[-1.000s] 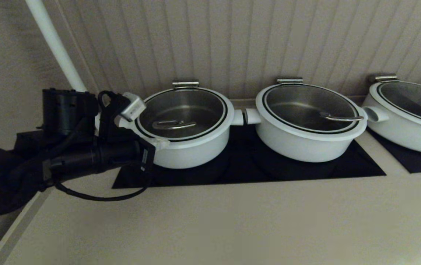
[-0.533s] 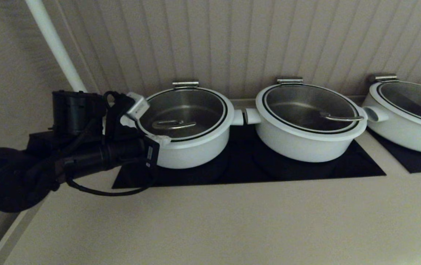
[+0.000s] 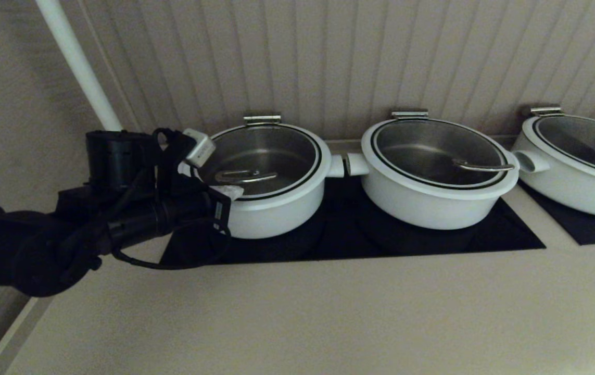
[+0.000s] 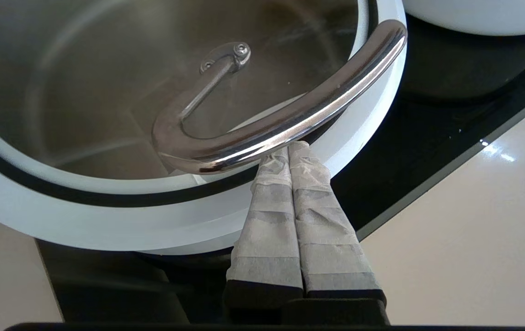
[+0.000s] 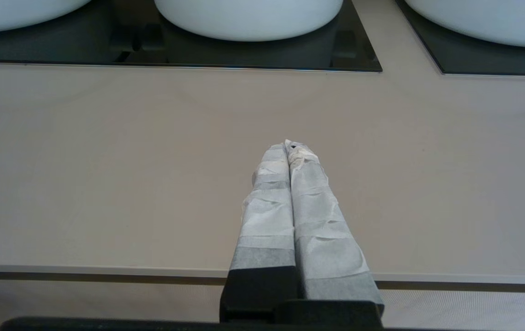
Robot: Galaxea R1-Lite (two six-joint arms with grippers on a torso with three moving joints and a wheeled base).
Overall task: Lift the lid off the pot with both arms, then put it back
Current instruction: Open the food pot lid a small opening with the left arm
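Counter (image 3: 328, 312): pale worktop carrying a black hob panel (image 3: 432, 237); three white pots stand along the far wall.
Pot (image 3: 276, 213): leftmost of the three, on the left part of the hob panel, its stub handle close to the middle pot (image 3: 432, 200).
Lid (image 3: 261, 151): seated flat in the pot, glass with a thin black ring, not yet raised.
My left arm (image 3: 68, 245): reaches in from the left, wrist at the pot's near-left rim.
Loop handle (image 4: 285, 124): bent steel, standing above the glass.
My left gripper (image 4: 290, 154): wrapped fingers pressed together, holding nothing, tips tucked just under the loop handle's long bar.
My right gripper (image 5: 290, 149): fingers pressed together, empty, over bare counter near the front edge, well apart from the pot.
Risk: as I judge it, lifting on one hooked point would tilt the lid; polished steel may slide off my tips, dropping glass onto the rim.
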